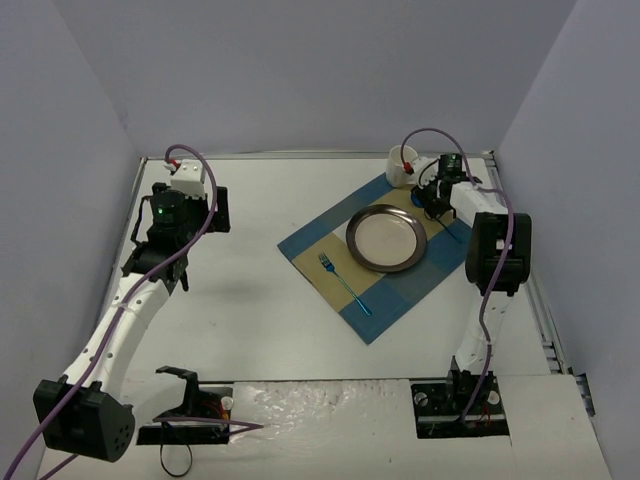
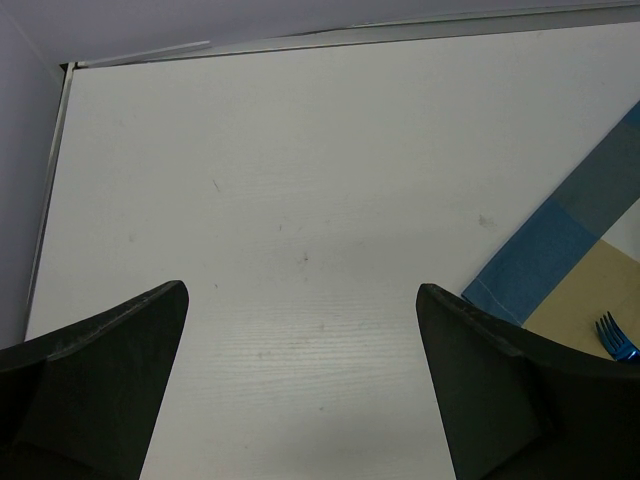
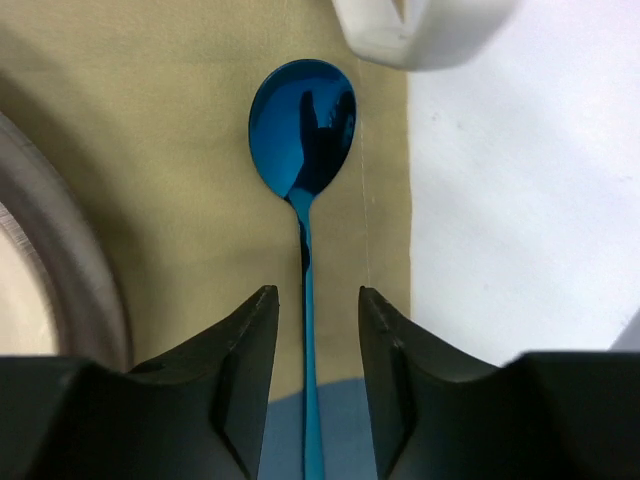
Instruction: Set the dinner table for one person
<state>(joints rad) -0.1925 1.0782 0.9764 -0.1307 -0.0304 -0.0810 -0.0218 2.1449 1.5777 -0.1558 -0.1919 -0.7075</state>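
The white dinner table [image 1: 260, 320] bears a blue-and-tan checked placemat [image 1: 400, 290] at the right. On it lie a round metal plate [image 1: 386, 237] and, to its left, a blue fork [image 1: 343, 283]. A white mug [image 1: 401, 166] stands at the mat's far corner. My right gripper [image 1: 432, 205] is low over the mat to the right of the plate. In the right wrist view it [image 3: 316, 292] is open, its jaws astride the handle of a blue spoon [image 3: 303, 120] lying flat on the mat, with gaps on both sides. My left gripper [image 1: 185, 228] is wide open and empty [image 2: 300, 290] over bare table.
Lavender-grey walls close the table on three sides. The plate rim [image 3: 70, 250] is just left of the right fingers and the mug base [image 3: 400, 30] is beyond the spoon bowl. The mat's corner [image 2: 545, 265] and the fork tines [image 2: 615, 338] show right of the left gripper.
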